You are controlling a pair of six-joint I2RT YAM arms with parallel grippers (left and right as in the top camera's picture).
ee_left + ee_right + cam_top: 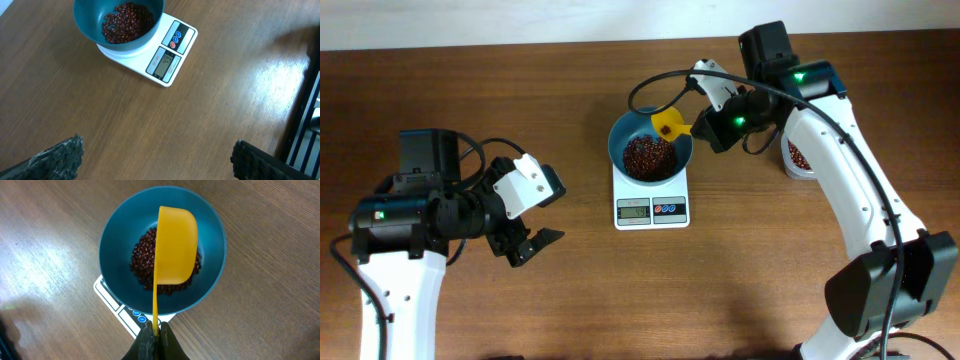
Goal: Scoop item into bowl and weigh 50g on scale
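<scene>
Brown wooden table, my left gripper spread wide and empty at left, teal bowl of reddish-brown beans on the white scale at centre, yellow scoop over the bowl, handle pinched in my right gripper, tub at right.

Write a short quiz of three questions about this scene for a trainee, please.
1. True or false: the round teal-blue bowl stands on the small white square digital scale.
2. What do the right arm's jaws hold? A) a yellow plastic scoop; B) a steel spoon; C) nothing.
3. Fill in: the left arm's jaws stand ____.
Key: 1 true; 2 A; 3 open.
</scene>
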